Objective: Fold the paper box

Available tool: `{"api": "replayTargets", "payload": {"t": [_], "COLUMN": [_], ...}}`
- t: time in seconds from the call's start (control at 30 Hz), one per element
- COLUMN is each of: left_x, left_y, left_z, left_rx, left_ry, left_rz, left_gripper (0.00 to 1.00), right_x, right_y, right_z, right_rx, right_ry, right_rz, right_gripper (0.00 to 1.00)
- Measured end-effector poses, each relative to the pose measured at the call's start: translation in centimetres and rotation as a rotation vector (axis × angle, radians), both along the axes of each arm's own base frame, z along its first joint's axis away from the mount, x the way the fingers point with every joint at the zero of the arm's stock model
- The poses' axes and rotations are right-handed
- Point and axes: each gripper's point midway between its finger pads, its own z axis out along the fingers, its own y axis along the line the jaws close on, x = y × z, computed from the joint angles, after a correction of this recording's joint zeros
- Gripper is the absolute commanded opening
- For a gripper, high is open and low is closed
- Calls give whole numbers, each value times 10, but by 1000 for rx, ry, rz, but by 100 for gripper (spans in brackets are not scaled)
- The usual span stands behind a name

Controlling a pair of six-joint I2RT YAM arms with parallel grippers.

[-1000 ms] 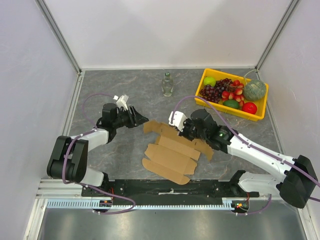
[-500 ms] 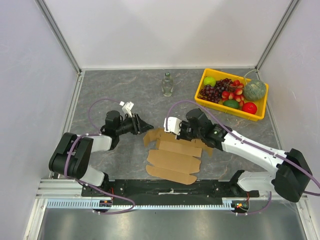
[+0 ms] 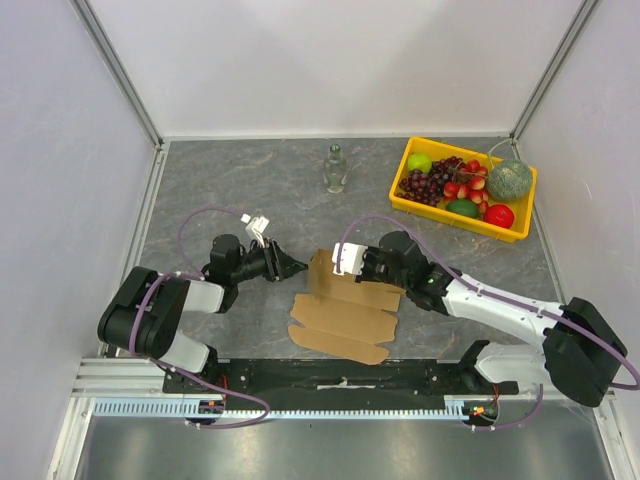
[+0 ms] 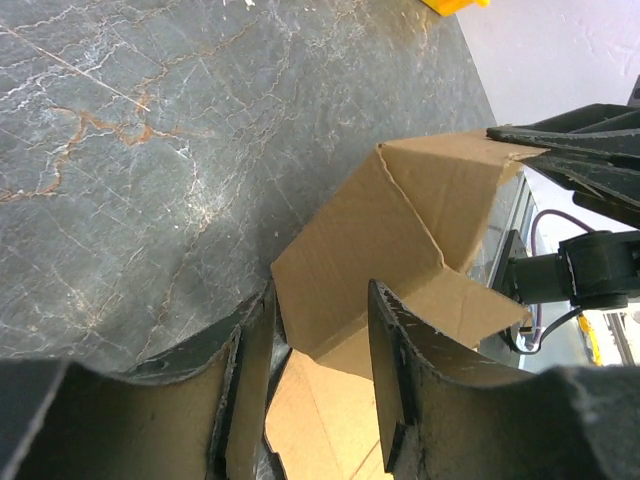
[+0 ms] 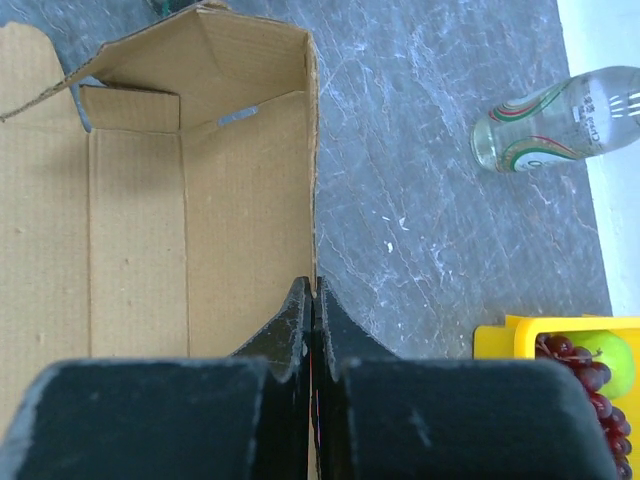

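The paper box (image 3: 345, 315) is a brown cardboard sheet, half raised, lying near the table's front between the arms. In the right wrist view the paper box (image 5: 130, 250) shows its inner face, with a long wall and the far end flap standing up. My right gripper (image 5: 313, 288) is shut on the top edge of that long wall; from above the right gripper (image 3: 338, 268) sits over the box's back side. My left gripper (image 3: 298, 267) points at the box's left end. Seen from the left wrist, the left gripper (image 4: 320, 325) is open, and a corner of the raised flap (image 4: 370, 240) lies just ahead of the gap.
A clear glass bottle (image 3: 336, 168) stands at the back centre and is also seen as the bottle (image 5: 555, 120) at the upper right of the right wrist view. A yellow tray (image 3: 450, 218) of fruit sits at the back right. Walls enclose the table on three sides.
My right gripper has stayed shut, holding the box's back wall and end flap upright. My left gripper has come down and right, closer to the box's left end, its jaws slightly narrower.
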Motion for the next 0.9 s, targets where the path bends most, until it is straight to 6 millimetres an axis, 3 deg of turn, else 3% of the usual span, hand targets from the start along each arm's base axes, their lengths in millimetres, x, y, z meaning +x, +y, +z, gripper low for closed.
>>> {"api": "replayTargets", "payload": {"t": [0.4, 0.9], "left_x": [0, -18], "left_y": [-1, 2], "left_z": [6, -1], "left_rx": [-12, -12], "left_ry": [-41, -78], "left_rz": [-4, -42], "left_gripper": [48, 47], "right_x": [1, -15], "right_y": [0, -2], "right_z": [7, -10], "right_rx": [-8, -116], "right_ry": [-149, -245], "right_rz": [26, 5], "right_gripper": [0, 0]}}
